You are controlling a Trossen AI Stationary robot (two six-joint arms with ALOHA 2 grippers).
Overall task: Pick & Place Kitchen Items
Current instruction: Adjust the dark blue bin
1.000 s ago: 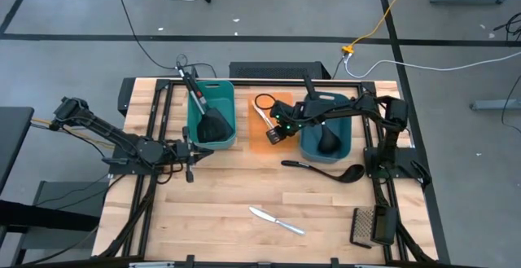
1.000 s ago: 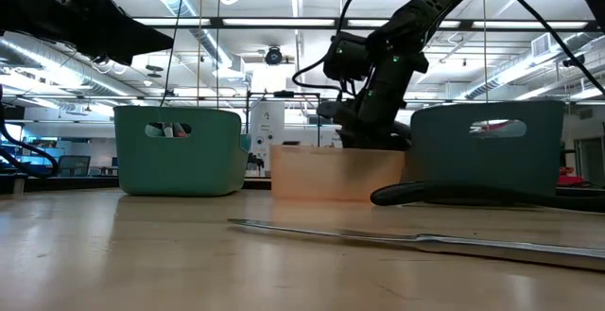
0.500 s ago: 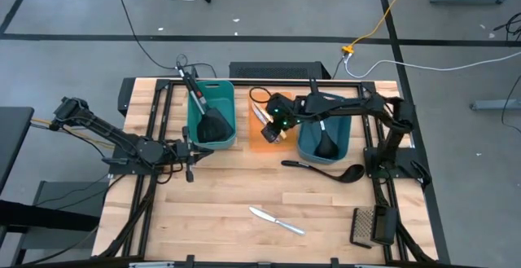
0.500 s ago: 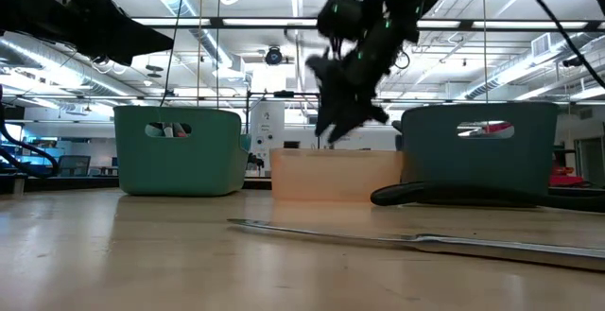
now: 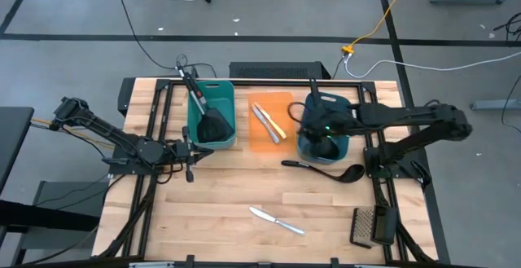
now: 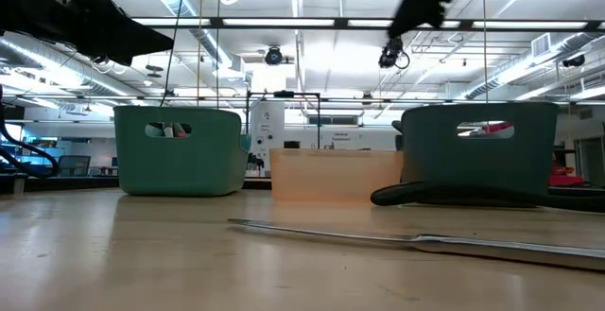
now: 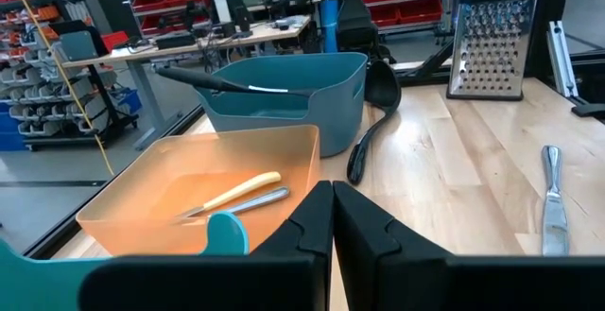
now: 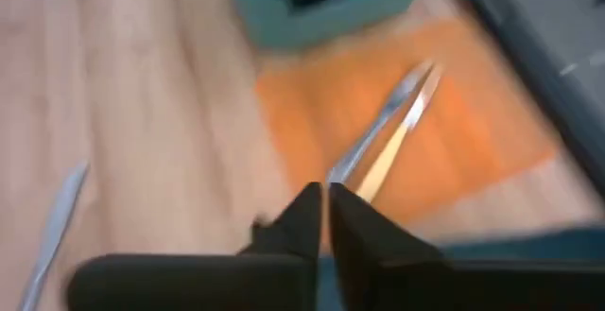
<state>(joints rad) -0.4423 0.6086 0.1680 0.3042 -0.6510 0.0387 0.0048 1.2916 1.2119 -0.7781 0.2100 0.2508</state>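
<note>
Two table knives, one silver and one pale yellow [image 5: 268,123], lie side by side in the orange tub [image 5: 282,103]. A third, silver knife [image 5: 277,219] lies on the table near the front. One black ladle [image 5: 324,170] lies on the table before the blue tub [image 5: 343,146]; another black utensil [image 5: 326,143] lies inside that tub. A black spatula [image 5: 213,125] leans in the teal tub [image 5: 229,109]. My right gripper [image 8: 324,205] hangs shut and holding nothing, high over the blue tub's left rim. My left gripper [image 7: 333,218] waits shut at the table's left, beside the teal tub.
A steel grater [image 5: 369,226] lies at the near right corner. Bare wood stretches between the tubs and the front edge around the loose knife. Black frame rails [image 5: 159,129] run along both sides of the table.
My right gripper has risen out of the orange tub and drawn back toward the table's right edge, rolling as it went; it now hangs over the blue tub. The two knives stay in the orange tub, now uncovered.
</note>
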